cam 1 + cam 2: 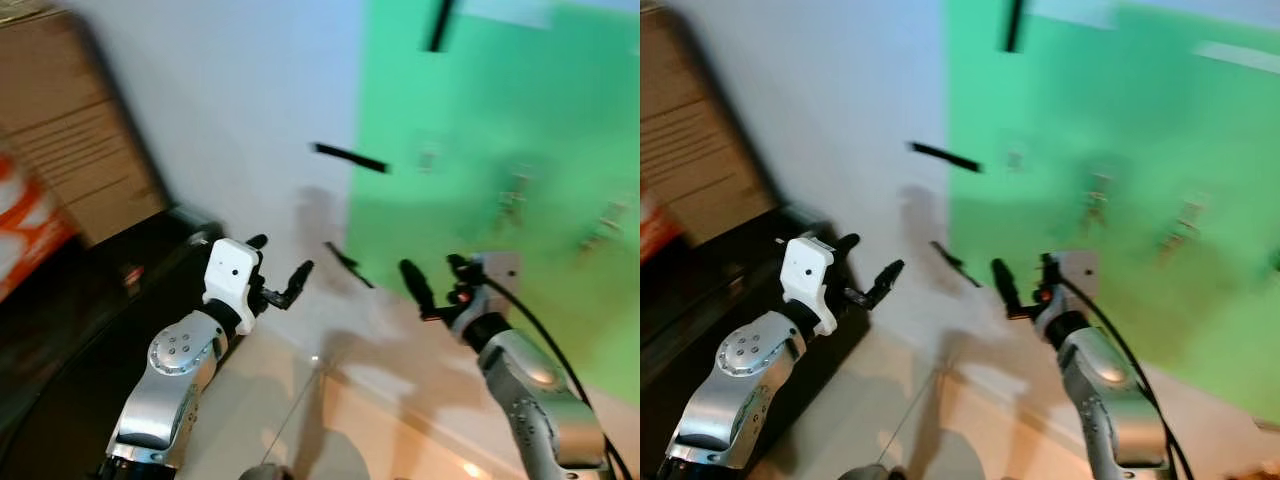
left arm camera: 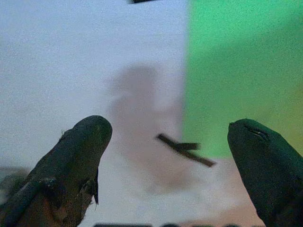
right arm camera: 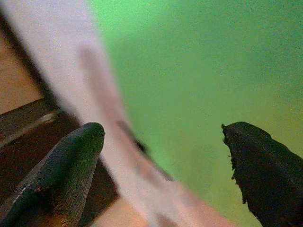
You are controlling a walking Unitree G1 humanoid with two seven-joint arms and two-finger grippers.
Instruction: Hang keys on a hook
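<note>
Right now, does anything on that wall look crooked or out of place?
Yes: two dark strips sit tilted on the white wall beside the green panel. Motion blur hides what they are.

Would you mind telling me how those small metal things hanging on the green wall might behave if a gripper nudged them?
The hanging items on the green wall dangle, so they would probably swing. They look small and blurred, likely light. Both the left gripper and right gripper have their fingers open.
</note>
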